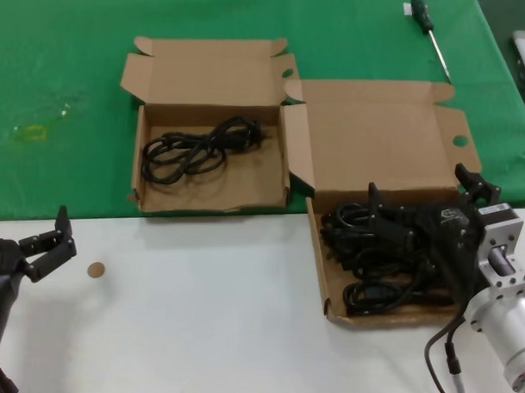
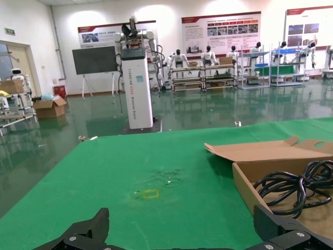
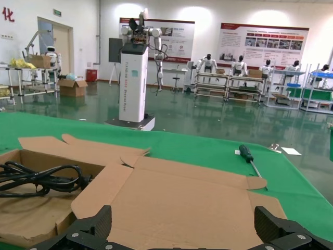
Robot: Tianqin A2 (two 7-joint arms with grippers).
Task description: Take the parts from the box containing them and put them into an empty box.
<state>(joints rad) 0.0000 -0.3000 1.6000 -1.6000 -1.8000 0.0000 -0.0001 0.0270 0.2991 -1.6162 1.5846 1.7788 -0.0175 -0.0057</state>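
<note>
The larger cardboard box, lid hinged back with a round hole in its side flap, serves as the reference here: it sits at the edge where the green cloth meets the white table, and its tray holds a heap of coiled black power cables. The right gripper hangs directly over that heap, fingers spread apart and holding nothing, low above the coils; whether the tips already touch a cable cannot be told. Just beside this box, its lid flap touching or slightly overlapping the neighbour's wall, lies the smaller cardboard box, which already contains one coiled black cable. Well away from the larger box, past the smaller one and over the white table, the left gripper waits with fingers released, near a small round brown disc. A screwdriver rests on the cloth beyond the larger box's lid. The main risk, as I judge it, is the tangle: the coils overlap, so closing on one loop could drag a neighbour out, or lift the light box with it. A pinch on a single strand may also slip, and a dangling cable could snag the raised flap during the carry across.
</note>
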